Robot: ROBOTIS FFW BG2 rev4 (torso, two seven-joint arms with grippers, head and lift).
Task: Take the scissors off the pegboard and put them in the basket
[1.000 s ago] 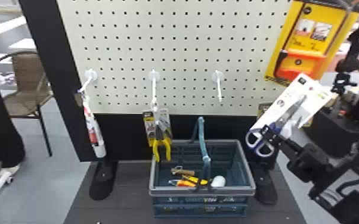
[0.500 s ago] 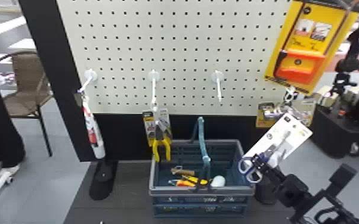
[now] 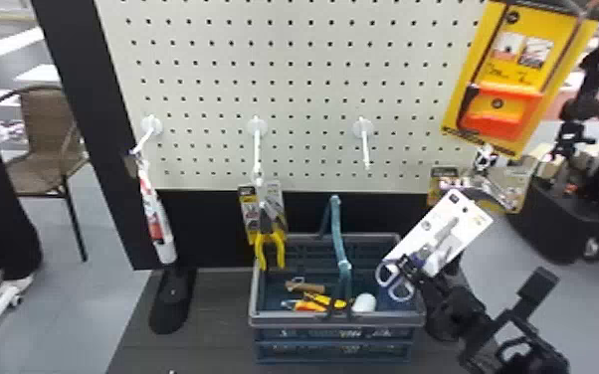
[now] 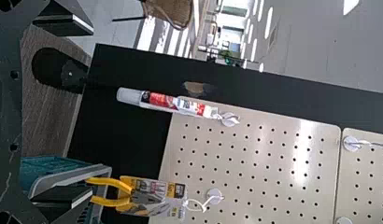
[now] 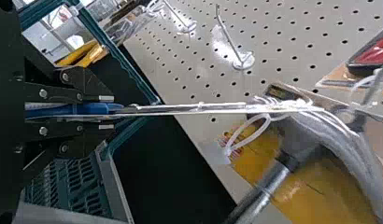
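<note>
Gaping with nothing held, the left gripper [image 4: 90, 112] sits at the left, opposite the tube [image 4: 157, 99] on its hook. Next along, the pliers [image 3: 269, 237] hang from the middle hook, above the back left of the basket [image 3: 336, 321], which already holds a few small tools. To the right of its upright handle [image 3: 337, 229], the scissors [image 3: 419, 257] are off the board, tilted on their card [image 3: 462, 204], finger loops lowest and overlapping the basket's right side in the head view; whether they are fully over the opening I can't tell. The right gripper [image 5: 105, 112] is closed on them at the blue handles, one finger against each face. That looks like the right place to hold: solid plastic, close to the weight. I'd expect a light load, stiff through the blades, with the card thin enough to bend at its free end and perhaps slick under the fingers. Nothing seems fragile beyond the packaging. The long card could snag on the basket's rim or handle, so it probably wants to come further left, loops first, and be let go low inside.
</note>
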